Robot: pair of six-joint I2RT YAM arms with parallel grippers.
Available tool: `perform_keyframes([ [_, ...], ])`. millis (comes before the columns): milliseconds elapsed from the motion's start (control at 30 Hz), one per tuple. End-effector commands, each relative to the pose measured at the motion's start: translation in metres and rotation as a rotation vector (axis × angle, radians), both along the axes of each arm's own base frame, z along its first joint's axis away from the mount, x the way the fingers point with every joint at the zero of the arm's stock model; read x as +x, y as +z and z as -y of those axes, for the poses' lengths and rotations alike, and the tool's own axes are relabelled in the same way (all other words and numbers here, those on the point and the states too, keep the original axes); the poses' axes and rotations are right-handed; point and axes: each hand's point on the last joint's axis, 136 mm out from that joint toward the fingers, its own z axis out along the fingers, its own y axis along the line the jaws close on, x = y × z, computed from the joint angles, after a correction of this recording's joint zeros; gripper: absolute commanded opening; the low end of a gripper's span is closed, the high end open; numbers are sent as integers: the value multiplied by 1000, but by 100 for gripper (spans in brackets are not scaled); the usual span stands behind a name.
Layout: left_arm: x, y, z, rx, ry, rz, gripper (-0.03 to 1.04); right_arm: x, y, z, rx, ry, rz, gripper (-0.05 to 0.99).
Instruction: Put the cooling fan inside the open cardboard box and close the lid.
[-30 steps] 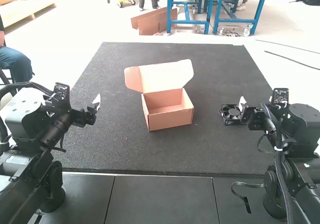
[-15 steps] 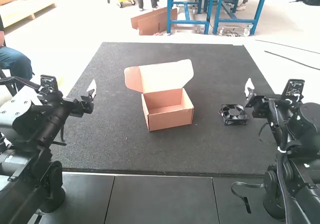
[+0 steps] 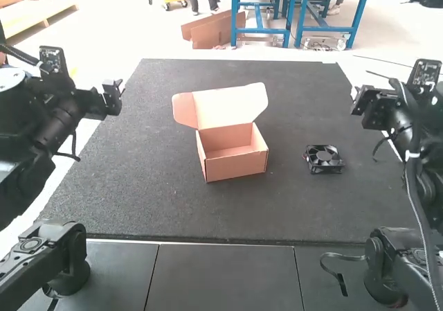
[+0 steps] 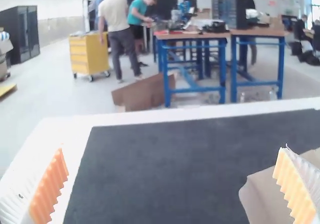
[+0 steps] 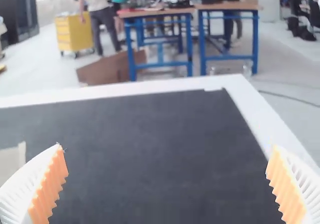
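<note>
The open cardboard box (image 3: pixel 232 152) stands in the middle of the black mat (image 3: pixel 152 165), its lid (image 3: pixel 228 106) raised at the back. On the mat to the box's right the black cooling fan (image 3: pixel 324 158) lies flat, with nothing touching it. High over the mat's left edge my left gripper (image 3: pixel 112 93) is open and empty, its orange pads (image 4: pixel 48 192) wide apart. Raised above the mat's right edge, well behind and above the fan, my right gripper (image 3: pixel 359 98) is also open and empty, its pads (image 5: pixel 282 185) spread.
Beyond the mat's far edge stand blue table frames (image 3: pixel 297 10), with a flattened cardboard piece (image 3: pixel 211 28) on the floor beside them. A corner of the box flap (image 4: pixel 262 199) shows in the left wrist view.
Both arms have risen and swung outward. The right gripper has left the fan's side and gone up and back; the left has lifted toward the mat's far left. Fan and box stayed put.
</note>
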Motion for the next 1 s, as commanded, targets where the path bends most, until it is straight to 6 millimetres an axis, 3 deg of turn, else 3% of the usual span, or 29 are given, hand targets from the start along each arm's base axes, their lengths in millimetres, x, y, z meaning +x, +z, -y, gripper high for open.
perform_keyframes([
  [0, 8, 23, -10, -22, 53, 2, 97, 11, 29, 8, 46, -47, -47, 91],
  [100, 19, 20, -13, -15, 80, -81, 97, 23, 40, 7, 75, -52, -153, 91],
  [200, 26, 9, -13, -2, 81, -174, 97, 33, 34, 5, 52, -51, -283, 91],
  [267, 25, 3, -7, -1, 53, -222, 97, 37, 28, 3, 38, -41, -338, 91],
  [333, 23, 4, -5, -14, 39, -238, 97, 39, 35, 8, 26, -71, -322, 91],
  [433, 20, -14, -5, -48, 44, -343, 97, 44, 27, 9, -78, -52, -380, 90],
  [567, 11, -36, -4, -29, 39, -465, 97, 51, -9, 13, -96, -65, -582, 90],
  [967, 3, -55, 1, -12, 21, -607, 97, 52, -92, 20, -156, 38, -935, 90],
])
